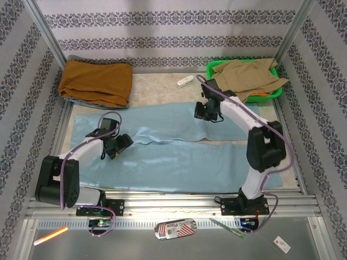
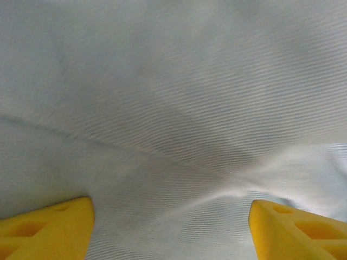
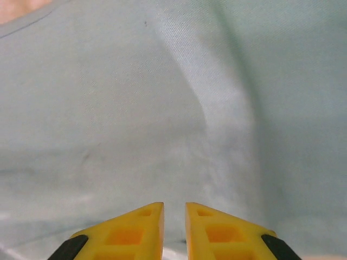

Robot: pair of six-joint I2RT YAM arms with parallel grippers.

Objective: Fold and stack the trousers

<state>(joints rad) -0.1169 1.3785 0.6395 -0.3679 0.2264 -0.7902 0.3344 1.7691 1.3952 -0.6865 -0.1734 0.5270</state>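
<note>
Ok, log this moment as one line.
trousers spread out, not yet folded | left hand open over them | right hand barely open over them, nothing pinched

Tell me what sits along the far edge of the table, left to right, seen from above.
Brown folded garment, small white object, green tray holding a tan garment.

item: trousers (image 1: 179, 162), pale sky-blue, thin plain cloth
state: were unfolded, mostly flat, a few creases
pose: legs ran sideways, one behind the other
location: lay across worktop (image 1: 157, 89), nearly full width
</note>
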